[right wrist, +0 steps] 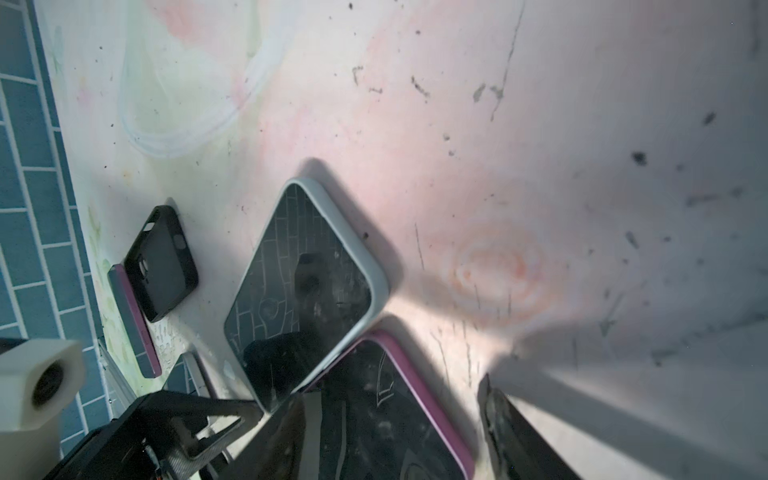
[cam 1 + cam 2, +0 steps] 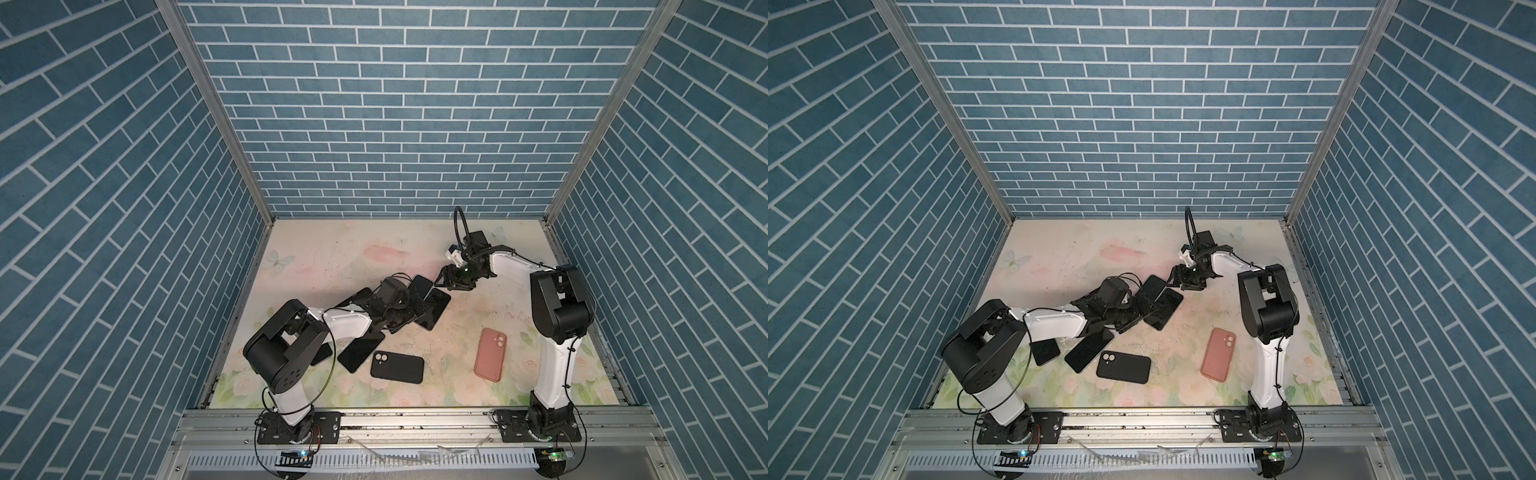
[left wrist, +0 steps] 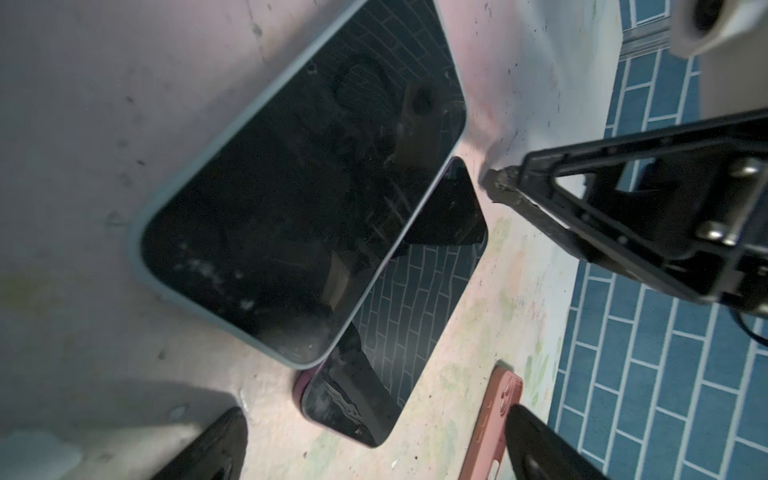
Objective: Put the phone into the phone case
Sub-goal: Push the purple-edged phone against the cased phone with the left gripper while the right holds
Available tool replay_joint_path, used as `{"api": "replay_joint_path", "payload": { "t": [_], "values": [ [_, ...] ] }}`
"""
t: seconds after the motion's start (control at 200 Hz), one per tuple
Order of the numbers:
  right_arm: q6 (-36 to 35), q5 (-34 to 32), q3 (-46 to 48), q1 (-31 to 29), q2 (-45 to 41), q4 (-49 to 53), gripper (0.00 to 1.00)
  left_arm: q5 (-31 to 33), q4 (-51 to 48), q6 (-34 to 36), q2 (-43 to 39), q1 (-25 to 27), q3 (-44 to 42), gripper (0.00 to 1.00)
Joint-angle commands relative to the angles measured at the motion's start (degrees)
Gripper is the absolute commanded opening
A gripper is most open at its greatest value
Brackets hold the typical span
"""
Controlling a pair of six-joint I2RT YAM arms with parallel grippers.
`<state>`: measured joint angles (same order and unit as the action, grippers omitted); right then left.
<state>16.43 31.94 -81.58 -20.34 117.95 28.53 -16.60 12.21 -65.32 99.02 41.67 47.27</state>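
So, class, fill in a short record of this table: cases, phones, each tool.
Cases: black phone case, pink phone case; backs up, apart on the table
Phones: grey-edged phone partly over purple-edged phone, screens up
Left tool: open, above those two phones
Right tool: open, low beside them

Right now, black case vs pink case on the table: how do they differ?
Colour: the black case is black, the pink case salmon pink.
Pose: in both top views the black case lies crosswise, while the pink case runs nearly front to back.
Neighbours: the black case sits close beside a phone, while the pink case lies alone.
Shared: both lie flat on the table, camera cutouts showing, neither held.
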Motion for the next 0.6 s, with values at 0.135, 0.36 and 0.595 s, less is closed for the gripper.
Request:
{"api": "replay_joint_path", "payload": {
  "t": [0.135, 0.36, 0.595],
  "values": [
    [-1.92, 3.6, 1.32, -1.04, 1.61, 0.2, 0.68, -1.47, 1.29, -4.74, 3.47, 1.12, -2.73, 0.98],
    [-0.66, 4.08, 6.19, -2.67, -0.06, -1.86, 0.66, -2.16, 4.0, -6.6, 4.69, 1.84, -3.28, 0.98],
    [0.69, 4.54, 11.3, -3.25, -2.9, -3.19, 0.65, -1.94, 5.0, -7.52, 4.99, 2.18, -3.35, 0.98]
  ]
}}
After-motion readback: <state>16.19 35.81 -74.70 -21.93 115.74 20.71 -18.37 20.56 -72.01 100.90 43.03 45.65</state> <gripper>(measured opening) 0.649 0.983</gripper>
